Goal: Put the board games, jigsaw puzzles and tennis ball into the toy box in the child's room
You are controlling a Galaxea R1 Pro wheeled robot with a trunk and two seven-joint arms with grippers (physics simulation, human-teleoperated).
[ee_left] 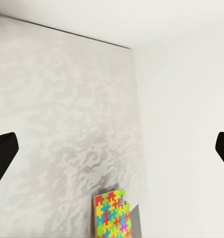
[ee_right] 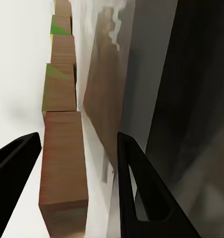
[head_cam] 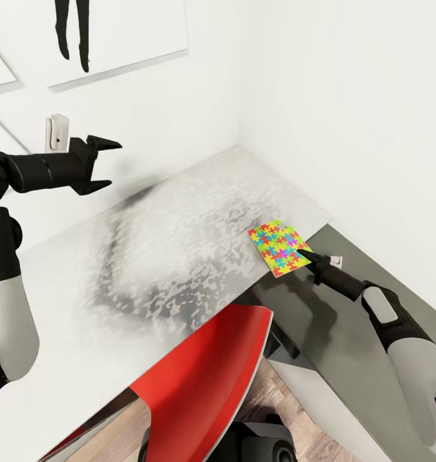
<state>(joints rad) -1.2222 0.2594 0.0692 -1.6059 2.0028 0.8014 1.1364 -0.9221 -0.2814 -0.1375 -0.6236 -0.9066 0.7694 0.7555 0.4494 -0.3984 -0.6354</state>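
Head camera looks down over the table [head_cam: 179,256]; left wrist camera shares its far corner.

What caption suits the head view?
Right claw holding the jigsaw puzzle at the table edge; left claw open.

Right hand [head_cam: 305,256] at jigsaw puzzle [head_cam: 279,246]

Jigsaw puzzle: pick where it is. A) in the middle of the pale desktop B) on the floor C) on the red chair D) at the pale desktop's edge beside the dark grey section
D: the jigsaw puzzle is held up above the pale desktop's edge, next to the dark grey section, with the right gripper at its corner.
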